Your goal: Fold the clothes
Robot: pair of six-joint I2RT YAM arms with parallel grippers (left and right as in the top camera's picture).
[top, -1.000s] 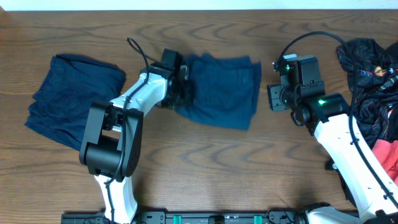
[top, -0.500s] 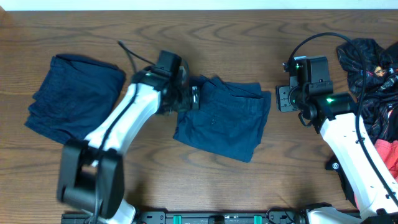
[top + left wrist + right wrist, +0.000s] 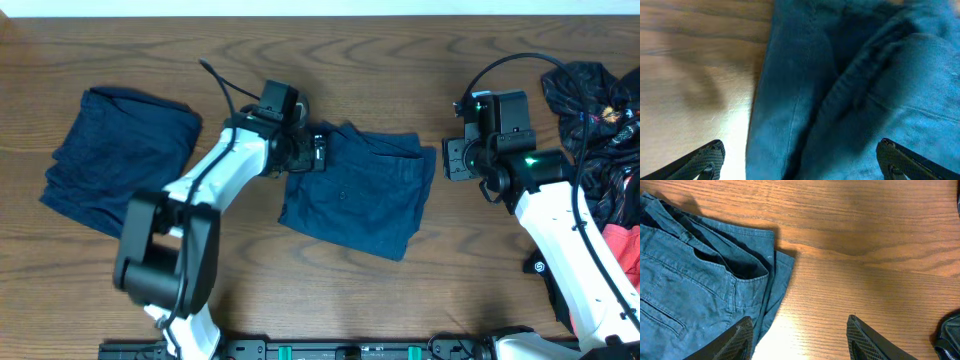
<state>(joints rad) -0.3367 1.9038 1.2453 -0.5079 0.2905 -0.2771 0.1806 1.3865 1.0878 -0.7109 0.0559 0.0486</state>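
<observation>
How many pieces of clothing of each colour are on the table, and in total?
Navy blue: 2, the left navy garment and the centre navy garment.
Black: 1, the black heap; its pieces cannot be told apart.
Coral-red: 1, the coral-red garment.
Total: 4.

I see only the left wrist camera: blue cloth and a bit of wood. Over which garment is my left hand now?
Observer: Your left hand is at the far left corner of the folded trousers in the middle of the table.
Operator: Is there another blue garment near it?
Observer: Yes, a second folded blue garment lies further to the left, apart from the trousers.
Operator: And where is the right hand?
Observer: The right hand is open, over the wood just beside the trousers' right edge.
</observation>
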